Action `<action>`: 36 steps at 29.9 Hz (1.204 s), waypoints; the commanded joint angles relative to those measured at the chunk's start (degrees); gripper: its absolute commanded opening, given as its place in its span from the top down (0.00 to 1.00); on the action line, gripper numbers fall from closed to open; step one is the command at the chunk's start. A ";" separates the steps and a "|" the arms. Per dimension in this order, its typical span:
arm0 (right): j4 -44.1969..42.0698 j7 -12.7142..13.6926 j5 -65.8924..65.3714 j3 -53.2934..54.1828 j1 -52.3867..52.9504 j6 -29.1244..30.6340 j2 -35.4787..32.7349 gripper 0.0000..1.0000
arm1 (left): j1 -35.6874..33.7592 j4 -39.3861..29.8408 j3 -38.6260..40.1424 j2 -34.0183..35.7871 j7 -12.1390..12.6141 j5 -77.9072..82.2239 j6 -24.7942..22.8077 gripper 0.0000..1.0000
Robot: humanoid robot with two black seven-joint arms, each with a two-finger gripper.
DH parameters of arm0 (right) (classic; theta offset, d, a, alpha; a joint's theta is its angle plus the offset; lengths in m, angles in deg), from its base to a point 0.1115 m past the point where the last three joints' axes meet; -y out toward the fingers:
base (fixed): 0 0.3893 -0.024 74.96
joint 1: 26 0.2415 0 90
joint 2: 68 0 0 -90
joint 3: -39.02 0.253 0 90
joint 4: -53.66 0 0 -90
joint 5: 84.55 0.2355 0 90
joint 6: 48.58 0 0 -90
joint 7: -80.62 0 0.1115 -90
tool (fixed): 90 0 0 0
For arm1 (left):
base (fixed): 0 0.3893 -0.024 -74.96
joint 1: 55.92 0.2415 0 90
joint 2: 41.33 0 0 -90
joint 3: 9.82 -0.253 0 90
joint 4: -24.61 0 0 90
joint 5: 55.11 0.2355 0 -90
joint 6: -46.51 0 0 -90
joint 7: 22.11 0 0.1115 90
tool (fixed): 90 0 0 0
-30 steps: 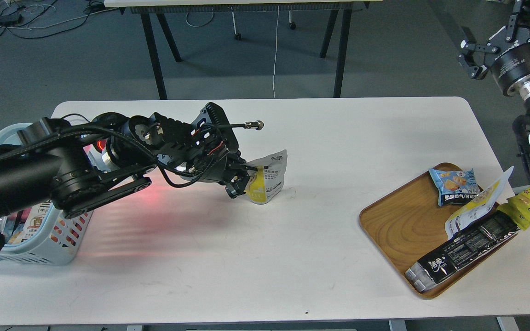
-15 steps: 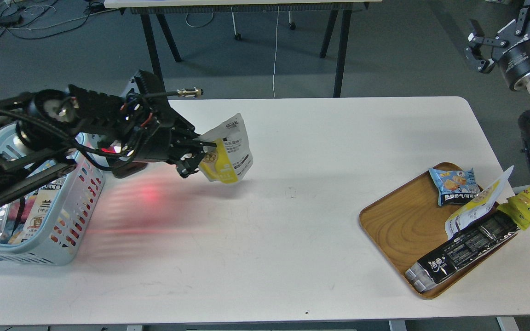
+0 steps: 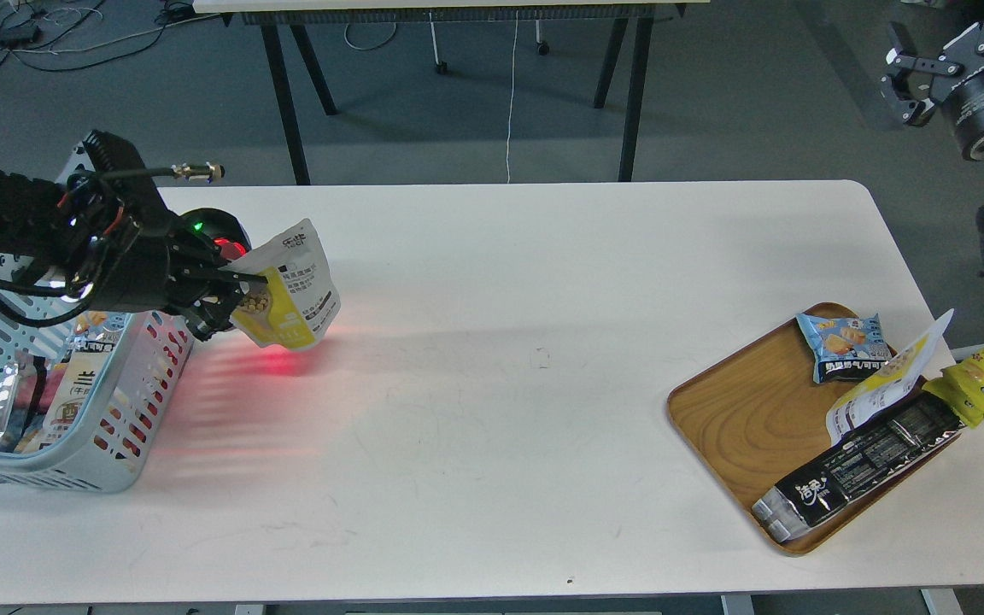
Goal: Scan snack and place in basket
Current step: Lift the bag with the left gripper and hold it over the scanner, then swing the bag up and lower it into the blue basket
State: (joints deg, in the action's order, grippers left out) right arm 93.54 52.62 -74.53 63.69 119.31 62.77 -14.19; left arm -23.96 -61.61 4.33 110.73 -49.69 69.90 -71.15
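My left gripper (image 3: 231,299) is shut on the snack (image 3: 294,290), a white pouch with a yellow panel, and holds it tilted above the table just right of the basket (image 3: 129,461). The pale blue slotted basket stands at the table's left edge with several packets inside. A black scanner (image 3: 217,232) with a green and a red light sits behind the pouch and casts a red glow on the table. My right gripper (image 3: 928,64) is raised at the far upper right, off the table, with its fingers spread and nothing in them.
A brown wooden tray (image 3: 748,418) at the right holds a light-blue packet (image 3: 844,343), a long black packet (image 3: 863,465) and a white-yellow pouch (image 3: 885,384). A yellow packet (image 3: 983,384) hangs past the table's right edge. A dark-legged table stands behind.
My left gripper has carried the snack leftward from the table's middle to beside the basket and scanner. My right gripper has drawn further up and right.
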 commanded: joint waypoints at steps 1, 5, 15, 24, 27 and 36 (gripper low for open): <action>0.02 0.00 0.00 0.46 0.05 0.00 0.06 0.03 | 1.34 0.26 0.00 1.30 -0.02 -0.01 1.20 1.00; 0.02 0.00 0.00 0.73 -0.04 0.00 0.24 0.03 | 1.26 0.26 0.61 2.01 -0.20 -0.01 1.29 1.00; 0.02 0.00 0.00 0.73 0.14 0.00 0.76 0.03 | 1.26 0.00 0.70 2.63 -0.43 -0.01 1.64 1.00; 1.51 0.00 0.00 0.99 0.23 -0.18 0.15 0.03 | 0.73 -0.09 0.70 2.71 -0.43 -0.01 1.55 1.00; 1.60 0.00 0.00 1.78 0.32 -0.18 0.24 0.03 | 0.56 -0.27 0.87 2.89 -0.43 -0.01 1.55 1.00; 1.52 0.00 -0.09 1.96 0.58 -0.09 0.41 0.03 | 0.38 -3.08 12.38 9.56 -0.43 -0.46 0.67 1.00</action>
State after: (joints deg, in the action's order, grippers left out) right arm 95.11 52.62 -74.62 65.56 119.78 62.67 -14.01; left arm -23.54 -64.34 13.67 117.77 -50.12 69.88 -70.37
